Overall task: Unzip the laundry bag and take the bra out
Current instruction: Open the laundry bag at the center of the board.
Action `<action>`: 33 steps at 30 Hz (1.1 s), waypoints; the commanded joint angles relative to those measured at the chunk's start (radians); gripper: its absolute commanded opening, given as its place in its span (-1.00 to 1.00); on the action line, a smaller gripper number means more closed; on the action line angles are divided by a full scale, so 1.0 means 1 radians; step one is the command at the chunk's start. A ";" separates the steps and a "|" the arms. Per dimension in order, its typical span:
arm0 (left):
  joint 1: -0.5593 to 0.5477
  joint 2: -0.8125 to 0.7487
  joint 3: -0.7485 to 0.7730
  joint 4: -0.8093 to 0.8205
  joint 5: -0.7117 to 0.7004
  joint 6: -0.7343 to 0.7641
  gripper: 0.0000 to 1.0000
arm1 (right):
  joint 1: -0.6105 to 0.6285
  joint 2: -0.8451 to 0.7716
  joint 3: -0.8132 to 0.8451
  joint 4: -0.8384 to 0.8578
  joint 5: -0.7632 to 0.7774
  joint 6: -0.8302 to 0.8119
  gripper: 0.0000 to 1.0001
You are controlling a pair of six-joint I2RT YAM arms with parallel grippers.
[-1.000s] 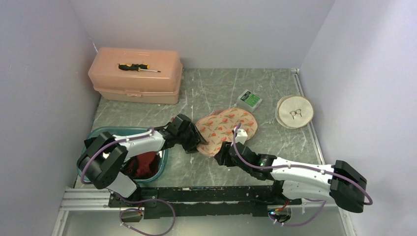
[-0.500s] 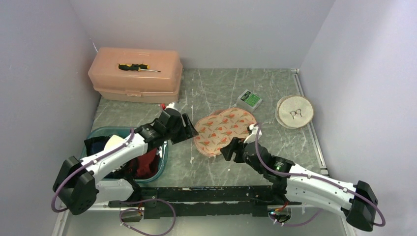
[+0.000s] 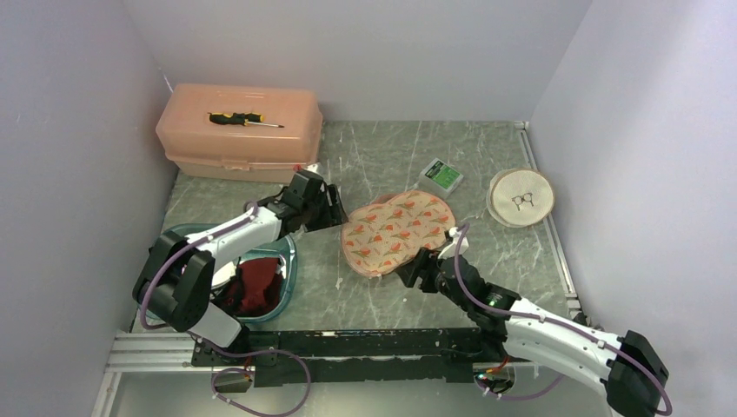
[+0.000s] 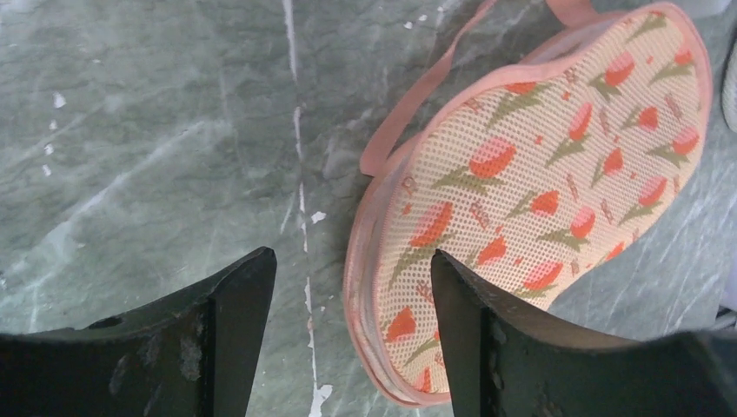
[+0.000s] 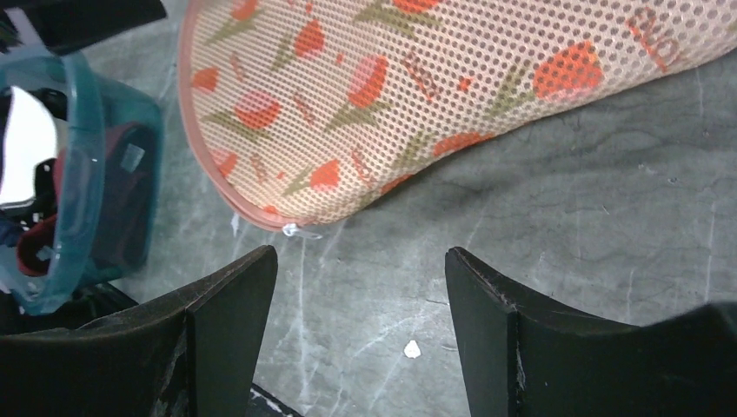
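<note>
Top external view: the oval mesh laundry bag, peach with a tulip print and pink piping, lies flat on the veined grey-green tabletop. The left pincer at its 9 o'clock and the right pincer at its 5 o'clock both stand apart, empty. The dark red cloth lies crumpled in the teal plastic tub at the bag's 8 o'clock.

Screwdriver atop pink toolbox

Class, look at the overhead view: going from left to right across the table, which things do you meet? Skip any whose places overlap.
In order: teal plastic tub → peach floral mesh laundry bag → round cream disc.
</note>
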 commanded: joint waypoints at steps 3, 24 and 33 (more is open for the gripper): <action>-0.002 -0.006 -0.016 0.157 0.099 0.072 0.37 | -0.018 -0.047 -0.018 0.051 0.009 0.001 0.48; -0.003 0.070 -0.050 0.236 0.219 0.060 -0.64 | -0.143 -0.039 -0.046 0.091 -0.032 0.029 0.49; -0.004 -0.104 -0.199 0.323 0.137 0.025 -0.95 | -0.296 0.094 -0.031 0.219 -0.091 0.071 0.51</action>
